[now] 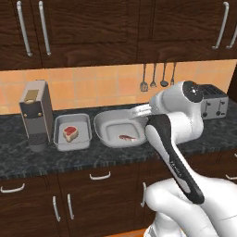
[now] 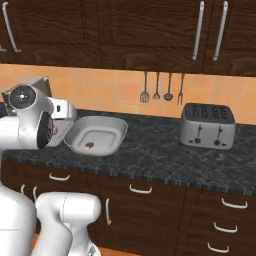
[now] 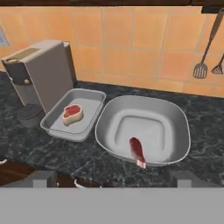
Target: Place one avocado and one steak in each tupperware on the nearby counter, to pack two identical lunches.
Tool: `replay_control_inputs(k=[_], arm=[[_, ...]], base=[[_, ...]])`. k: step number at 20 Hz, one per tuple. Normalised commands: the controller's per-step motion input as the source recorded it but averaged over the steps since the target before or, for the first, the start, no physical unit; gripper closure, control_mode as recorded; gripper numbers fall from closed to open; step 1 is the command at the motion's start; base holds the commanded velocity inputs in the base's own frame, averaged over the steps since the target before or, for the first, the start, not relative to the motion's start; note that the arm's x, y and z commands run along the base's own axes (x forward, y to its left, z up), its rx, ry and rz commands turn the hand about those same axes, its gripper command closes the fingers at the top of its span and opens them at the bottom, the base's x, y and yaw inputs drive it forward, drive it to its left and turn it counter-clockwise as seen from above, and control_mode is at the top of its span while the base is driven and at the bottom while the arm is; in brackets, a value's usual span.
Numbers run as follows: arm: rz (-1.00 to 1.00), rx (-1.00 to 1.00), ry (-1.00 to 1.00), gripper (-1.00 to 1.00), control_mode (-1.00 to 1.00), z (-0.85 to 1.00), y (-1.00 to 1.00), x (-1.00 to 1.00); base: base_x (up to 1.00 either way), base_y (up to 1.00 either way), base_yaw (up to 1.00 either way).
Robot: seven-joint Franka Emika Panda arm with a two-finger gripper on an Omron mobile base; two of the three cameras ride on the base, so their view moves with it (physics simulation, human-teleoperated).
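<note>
My gripper (image 3: 112, 183) hangs with jaws wide, empty. One steak (image 3: 72, 113) lies in the rectangular tupperware (image 3: 89, 97) at nine o'clock; another steak (image 3: 137, 151) in the oval tupperware (image 3: 175, 127).

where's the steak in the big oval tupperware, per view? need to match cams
Left base view: steak left of the arm, on the floor of the oval tupperware.
Right base view: lower left of the same tub, beside the arm.
Hand view: at the tub's near wall, bottom centre.
Shared landmark: hanging utensils on the orange tile.
</note>
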Motion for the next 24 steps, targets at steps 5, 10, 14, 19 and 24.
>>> replay_control_inputs(k=[5, 10, 14, 19, 24], arm=[[0.00, -0.02, 0.18, -1.00, -1.00, 0.79, -0.01, -1.00], [0.00, 0.00, 0.07, -1.00, -1.00, 0.60, -0.01, -1.00], [0.00, 0.00, -0.07, -1.00, -1.00, 0.01, 0.00, -1.00], [0.00, 0.03, -0.16, -1.00, -1.00, 0.00, -0.19, -1.00], [0.00, 0.07, -0.07, -1.00, -1.00, 0.00, -0.15, -0.62]], base=[[0.00, 0.00, 0.00], [0.00, 0.00, 0.00], [0.00, 0.00, 0.00], [0.00, 0.00, 0.00], [0.00, 0.00, 0.00]])
